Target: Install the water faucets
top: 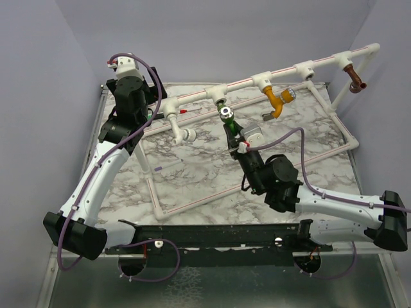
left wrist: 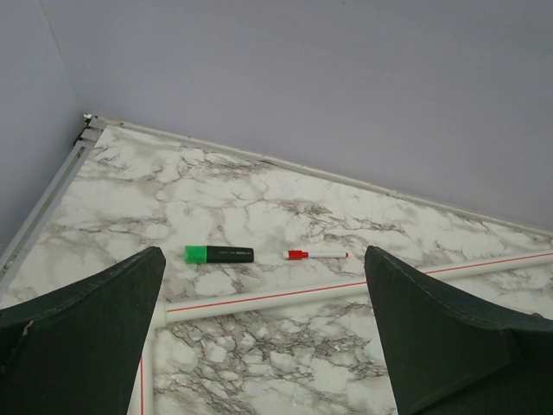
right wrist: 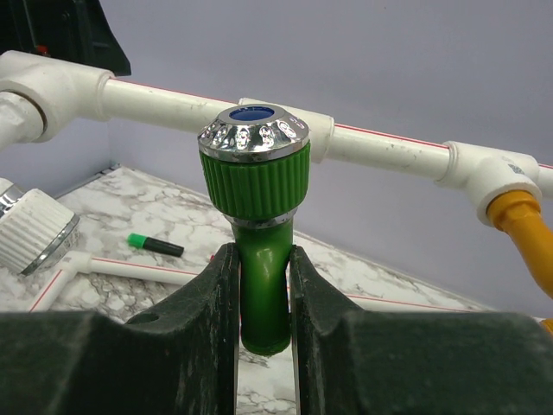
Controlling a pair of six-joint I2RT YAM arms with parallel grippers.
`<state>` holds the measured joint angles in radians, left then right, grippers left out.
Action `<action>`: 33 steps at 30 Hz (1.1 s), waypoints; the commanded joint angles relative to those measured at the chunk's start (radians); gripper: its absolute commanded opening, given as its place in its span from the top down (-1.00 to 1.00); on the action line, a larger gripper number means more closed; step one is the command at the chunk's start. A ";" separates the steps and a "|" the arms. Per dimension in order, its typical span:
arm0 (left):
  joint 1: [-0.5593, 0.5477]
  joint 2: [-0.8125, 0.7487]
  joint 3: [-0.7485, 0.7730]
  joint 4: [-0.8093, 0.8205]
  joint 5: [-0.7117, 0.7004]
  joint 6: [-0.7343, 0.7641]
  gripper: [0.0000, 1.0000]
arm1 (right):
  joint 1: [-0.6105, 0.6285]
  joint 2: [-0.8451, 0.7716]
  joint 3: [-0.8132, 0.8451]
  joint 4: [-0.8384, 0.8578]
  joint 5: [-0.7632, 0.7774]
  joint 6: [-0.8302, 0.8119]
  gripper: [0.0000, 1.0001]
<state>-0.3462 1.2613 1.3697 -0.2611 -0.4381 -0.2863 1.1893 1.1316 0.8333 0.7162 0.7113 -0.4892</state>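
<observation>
The right tool (right wrist: 263,268) is clenched on the stem of the green faucet (right wrist: 256,169), chrome end up, just under the white pipe (right wrist: 380,143) toward 12 o'clock of the tabletop (left wrist: 259,199). At 10 o'clock the left tool (left wrist: 263,268) hangs released, grasping nothing.

Green plastic tap (right wrist: 255,177): smooth semi-gloss stem, ribbed collar, mirror-bright faceted metal cap w/ blue insert. Right gripper (right wrist: 263,259): dark matt plastic, fine-grained. Long white red-striped plastic pipes (right wrist: 173,93): smooth, slight sheen. Orange-yellow plastic tap (right wrist: 523,229): glossy. White ribbed plastic tap (right wrist: 30,232) w/ chrome ring. Marble-print tabletop (left wrist: 259,203): smooth, satin. Black-and-green plastic highlighter (left wrist: 219,254): smooth, dull sheen. Lilac walls (left wrist: 302,78): matt, even.
</observation>
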 commanded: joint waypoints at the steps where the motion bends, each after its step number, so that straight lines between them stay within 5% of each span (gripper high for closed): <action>1: -0.030 0.039 -0.054 -0.214 0.122 0.027 -0.98 | 0.000 0.008 0.046 0.025 -0.024 -0.048 0.99; 33: -0.030 0.042 -0.052 -0.214 0.128 0.026 -0.98 | -0.001 0.049 0.050 0.107 0.054 -0.129 0.99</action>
<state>-0.3447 1.2644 1.3697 -0.2619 -0.4358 -0.2806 1.1893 1.1736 0.8627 0.7692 0.7368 -0.6037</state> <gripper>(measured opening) 0.990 0.276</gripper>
